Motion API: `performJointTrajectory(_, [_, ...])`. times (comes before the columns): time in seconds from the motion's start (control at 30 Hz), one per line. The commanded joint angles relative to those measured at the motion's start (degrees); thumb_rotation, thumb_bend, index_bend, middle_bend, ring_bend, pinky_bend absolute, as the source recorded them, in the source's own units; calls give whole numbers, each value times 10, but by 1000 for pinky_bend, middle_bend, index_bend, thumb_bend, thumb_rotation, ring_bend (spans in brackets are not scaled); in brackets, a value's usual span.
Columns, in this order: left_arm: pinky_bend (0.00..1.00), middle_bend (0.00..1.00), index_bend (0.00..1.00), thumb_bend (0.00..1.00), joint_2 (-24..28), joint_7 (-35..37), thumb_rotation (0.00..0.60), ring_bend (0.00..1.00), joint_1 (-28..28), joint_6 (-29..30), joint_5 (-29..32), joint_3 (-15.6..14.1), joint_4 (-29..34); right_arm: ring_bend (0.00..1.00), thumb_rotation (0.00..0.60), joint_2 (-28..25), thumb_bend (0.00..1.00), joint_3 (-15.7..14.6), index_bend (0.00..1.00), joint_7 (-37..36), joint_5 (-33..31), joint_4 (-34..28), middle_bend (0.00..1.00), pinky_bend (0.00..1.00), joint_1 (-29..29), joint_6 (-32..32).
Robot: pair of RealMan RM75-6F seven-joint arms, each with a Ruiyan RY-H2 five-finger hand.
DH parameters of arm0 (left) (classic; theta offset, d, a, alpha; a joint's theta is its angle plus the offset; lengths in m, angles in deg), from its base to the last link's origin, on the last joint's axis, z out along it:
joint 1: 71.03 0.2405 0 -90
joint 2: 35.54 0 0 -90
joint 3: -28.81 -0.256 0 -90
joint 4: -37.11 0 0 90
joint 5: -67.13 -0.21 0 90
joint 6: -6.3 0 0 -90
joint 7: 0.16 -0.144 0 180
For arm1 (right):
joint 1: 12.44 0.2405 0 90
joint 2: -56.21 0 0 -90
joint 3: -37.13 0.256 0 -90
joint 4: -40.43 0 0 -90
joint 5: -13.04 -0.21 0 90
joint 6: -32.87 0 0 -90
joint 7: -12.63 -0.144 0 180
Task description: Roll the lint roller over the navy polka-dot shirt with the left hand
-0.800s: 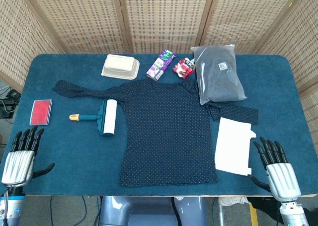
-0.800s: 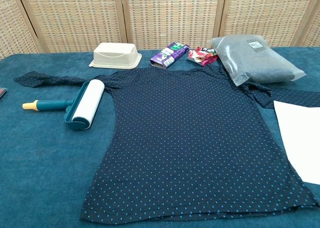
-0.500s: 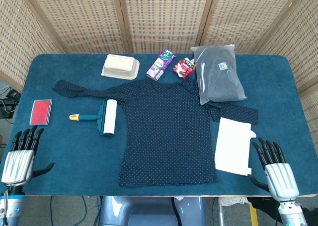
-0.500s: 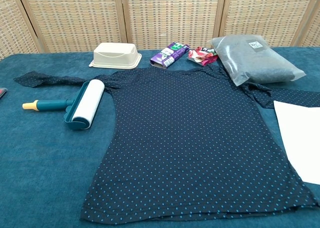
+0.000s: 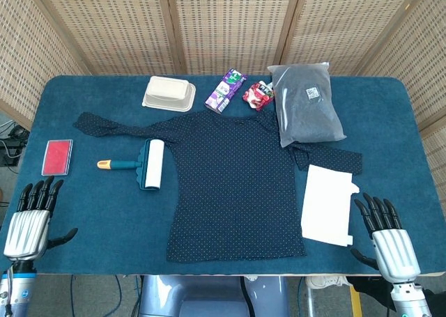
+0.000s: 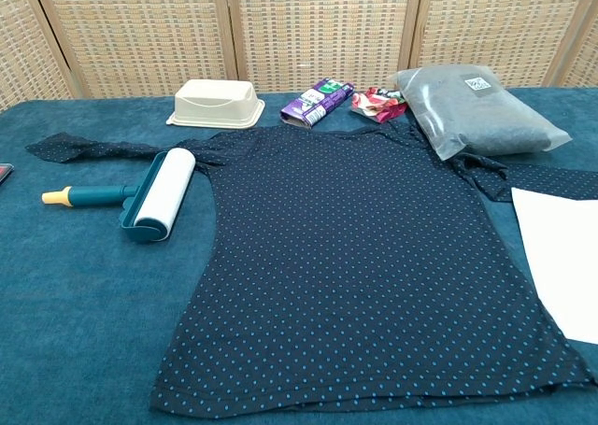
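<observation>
The navy polka-dot shirt (image 5: 233, 184) (image 6: 355, 257) lies flat in the middle of the blue table, sleeves spread left and right. The lint roller (image 5: 143, 164) (image 6: 149, 198), with a white roll, teal frame and yellow-tipped handle, lies on the cloth just left of the shirt's body, below the left sleeve. My left hand (image 5: 29, 219) hovers open over the table's front left corner, well away from the roller. My right hand (image 5: 389, 237) hovers open over the front right corner. Neither hand shows in the chest view.
A cream box (image 5: 169, 93), a purple packet (image 5: 225, 90), a red snack packet (image 5: 257, 95) and a grey bag (image 5: 305, 111) line the back. White paper (image 5: 327, 204) lies right of the shirt. A red card (image 5: 57, 156) sits at the left edge.
</observation>
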Motion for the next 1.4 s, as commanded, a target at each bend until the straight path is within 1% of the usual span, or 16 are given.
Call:
performJointTrajectory(0.03, [0, 0, 0, 169, 0, -1, 600, 0, 0, 0, 0, 0, 1, 0, 600, 0, 102, 0, 0, 0, -1, 0, 0, 0, 0, -1])
performJointTrajectory(0.17, [0, 0, 0, 169, 1, -1, 600, 0, -1, 1, 4, 2, 3, 0, 600, -2, 102, 1, 0, -2, 0, -2, 0, 0, -1, 2])
performJointTrajectory(0.27, [16, 0, 0, 170, 6, -5, 600, 0, -10, -10, 19, 14, 4, 0, 600, -3, 103, 3, 0, -7, -4, -2, 0, 0, -1, 3])
performJointTrajectory(0.33, [65, 0, 0, 173, 8, -7, 600, 0, -17, -17, 27, 21, 4, 0, 600, -3, 102, 4, 0, -8, -6, -1, 0, 0, -1, 2])
performJointTrajectory(0.4, [124, 0, 0, 176, 11, -14, 600, 8, -31, -31, 43, 36, 3, 0, 600, -3, 102, 4, 0, -9, -7, 0, 0, 0, -1, 2])
performJointTrajectory(0.47, [216, 3, 0, 181, 11, -15, 600, 68, -38, -37, 50, 44, 2, 0, 600, -3, 103, 5, 0, -10, -7, 0, 0, 0, -1, 2])
performJointTrajectory(0.5, [285, 40, 0, 187, 10, -14, 600, 140, -46, -43, 57, 53, 0, 0, 600, -3, 102, 5, 0, -10, -8, 0, 0, 0, -1, 2])
performJointTrajectory(0.53, [355, 120, 0, 192, 9, -11, 600, 222, -54, -50, 64, 61, -3, 0, 600, -3, 102, 6, 0, -10, -8, 0, 0, 0, -1, 2])
performJointTrajectory(0.57, [394, 190, 2, 195, 9, -9, 600, 278, -62, -58, 73, 70, -6, 0, 600, -3, 102, 6, 0, -11, -9, 1, 0, 0, -1, 2])
performJointTrajectory(0.63, [474, 402, 33, 196, 12, -3, 600, 410, -99, -112, 118, 98, -18, 0, 600, -3, 103, 10, 0, -15, -17, 3, 0, 0, 0, 1])
performJointTrajectory(0.73, [536, 585, 117, 197, 15, -13, 600, 515, -130, -155, 155, 113, -35, 0, 600, -2, 103, 13, 0, -18, -24, 8, 0, 0, 1, -2])
performJointTrajectory(0.8, [569, 673, 185, 199, 11, -20, 600, 567, -148, -179, 176, 118, -50, 0, 600, -2, 103, 15, 0, -20, -28, 11, 0, 0, 2, -3])
performJointTrajectory(0.9, [601, 750, 263, 208, 2, -20, 600, 617, -175, -220, 211, 124, -79, 0, 600, -1, 102, 17, 0, -21, -34, 14, 0, 0, 3, -7])
performJointTrajectory(1.0, [609, 775, 295, 242, -17, -26, 600, 632, -214, -276, 259, 130, -132, 0, 600, 1, 103, 21, 0, -20, -46, 19, 0, 0, 5, -13])
performJointTrajectory(1.13, [612, 787, 307, 306, -36, -39, 600, 637, -249, -312, 289, 128, -181, 0, 600, 5, 102, 25, 0, -16, -55, 26, 0, 0, 6, -19])
performJointTrajectory(1.4, [611, 788, 319, 307, -68, -62, 600, 638, -312, -371, 335, 121, -258, 0, 600, 13, 102, 31, 0, -12, -71, 39, 0, 0, 10, -26])
